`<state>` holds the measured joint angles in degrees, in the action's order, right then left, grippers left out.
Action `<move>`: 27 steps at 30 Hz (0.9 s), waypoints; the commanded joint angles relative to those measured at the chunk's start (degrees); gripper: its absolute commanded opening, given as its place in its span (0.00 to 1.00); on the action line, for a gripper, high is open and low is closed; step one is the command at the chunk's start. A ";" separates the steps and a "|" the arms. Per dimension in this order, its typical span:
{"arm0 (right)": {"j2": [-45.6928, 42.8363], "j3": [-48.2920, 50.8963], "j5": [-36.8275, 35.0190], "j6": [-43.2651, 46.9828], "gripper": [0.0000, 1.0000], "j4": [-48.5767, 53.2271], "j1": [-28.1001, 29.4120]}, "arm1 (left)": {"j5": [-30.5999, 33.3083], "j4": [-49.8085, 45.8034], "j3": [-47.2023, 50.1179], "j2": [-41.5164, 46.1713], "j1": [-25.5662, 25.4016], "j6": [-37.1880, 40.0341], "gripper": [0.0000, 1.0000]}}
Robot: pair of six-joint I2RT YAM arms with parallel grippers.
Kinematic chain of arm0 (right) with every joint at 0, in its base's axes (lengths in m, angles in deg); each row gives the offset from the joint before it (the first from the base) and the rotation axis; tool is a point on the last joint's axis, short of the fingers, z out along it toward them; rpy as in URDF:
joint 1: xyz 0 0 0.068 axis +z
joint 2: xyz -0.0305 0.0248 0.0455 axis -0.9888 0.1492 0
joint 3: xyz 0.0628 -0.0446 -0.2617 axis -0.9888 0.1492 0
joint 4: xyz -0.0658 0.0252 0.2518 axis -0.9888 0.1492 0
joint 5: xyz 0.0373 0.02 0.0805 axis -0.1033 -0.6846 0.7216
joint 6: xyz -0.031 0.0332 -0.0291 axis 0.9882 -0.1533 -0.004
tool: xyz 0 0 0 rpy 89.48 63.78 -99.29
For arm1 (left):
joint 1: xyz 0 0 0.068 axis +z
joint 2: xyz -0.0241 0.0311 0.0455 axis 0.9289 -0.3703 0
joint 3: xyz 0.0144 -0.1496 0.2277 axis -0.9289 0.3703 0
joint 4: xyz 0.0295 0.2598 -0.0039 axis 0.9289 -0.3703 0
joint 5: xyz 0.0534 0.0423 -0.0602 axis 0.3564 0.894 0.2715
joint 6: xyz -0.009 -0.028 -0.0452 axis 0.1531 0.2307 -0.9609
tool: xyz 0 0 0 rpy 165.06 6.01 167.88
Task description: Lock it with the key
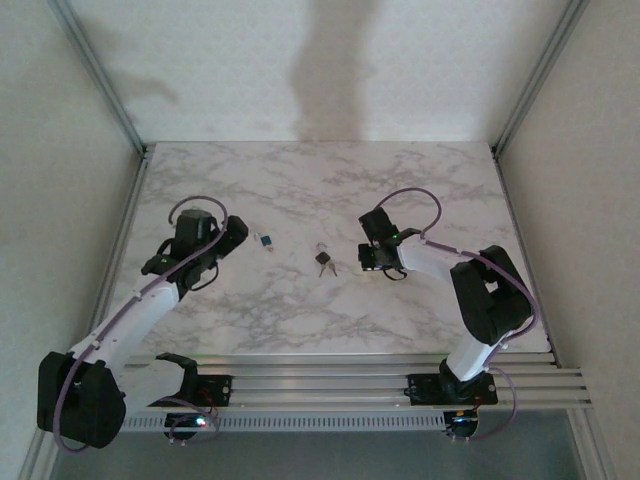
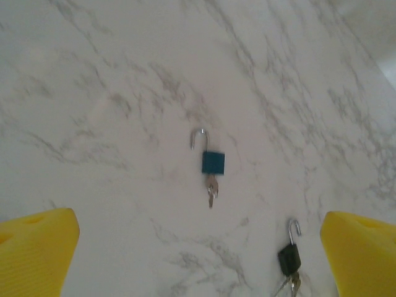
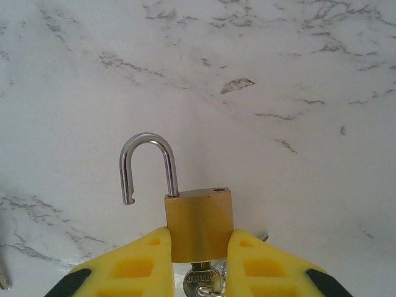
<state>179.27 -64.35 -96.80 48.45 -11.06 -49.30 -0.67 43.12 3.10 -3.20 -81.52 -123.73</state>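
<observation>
We log soft, diffuse, dimmish light. Tall shadow on back wall (image 1: 330, 70). Left wrist view blurry, left fingers (image 2: 37, 253) defocused. Brass padlock (image 3: 198, 223) sharp, shackle glinting.

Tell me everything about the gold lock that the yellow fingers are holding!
The gold padlock is a small, boxy, brass-looking block with a shiny silver loop on top. The loop is open: one leg sits in the block and the other hangs free on the left. It stands upright. The right gripper pinches its sides between yellow fingers. A silver key sticks in its bottom. I cannot tell if it touches the marble table.
</observation>
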 commanded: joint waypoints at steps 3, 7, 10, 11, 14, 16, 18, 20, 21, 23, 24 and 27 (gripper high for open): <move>-0.21 -0.26 -0.06 0.90 0.21 1.12 0.54 | -0.57 1.95 0.26 -0.04 -2.26 -3.19 0.99; 1.88 -1.74 -1.41 0.76 0.21 3.38 0.50 | -0.47 1.81 1.11 0.64 -2.64 -3.06 1.00; 3.19 -2.59 -1.56 0.64 0.21 4.44 0.59 | -0.41 1.88 2.00 1.18 -2.76 -3.15 0.99; 3.65 -2.92 -1.74 0.60 0.21 4.95 0.55 | -0.35 1.90 2.26 1.33 -2.78 -3.15 1.00; 4.41 -3.34 -1.59 0.57 0.21 5.44 0.49 | -0.30 1.74 2.62 1.61 -2.78 -2.98 0.99; 4.59 -3.52 -1.61 0.52 0.22 5.69 0.56 | -0.22 1.55 2.68 1.72 -2.89 -2.93 0.99; 4.89 -3.79 -1.60 0.63 0.25 6.09 0.53 | -0.25 1.55 2.67 1.81 -2.90 -2.82 1.00; 5.01 -3.91 -1.57 0.70 0.30 6.30 0.57 | -0.12 1.50 2.67 1.81 -2.85 -2.72 1.00; 5.04 -4.07 -1.56 0.79 0.31 6.42 0.50 | -0.12 1.41 2.67 1.72 -2.83 -2.72 1.00; 5.03 -4.39 -1.77 1.05 0.34 6.85 0.57 | -0.04 1.39 2.73 1.68 -2.93 -2.53 1.00; 4.96 -4.47 -1.82 1.17 0.35 7.02 0.57 | -0.03 1.31 2.76 1.60 -3.03 -2.46 1.00; 4.66 -4.83 -1.85 1.80 0.37 6.79 0.54 | 0.01 1.12 2.78 1.50 -2.99 -2.20 1.00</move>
<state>183.16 -67.69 -97.52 49.50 -6.20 -49.13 -1.11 44.54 5.35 -2.57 -83.95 -125.91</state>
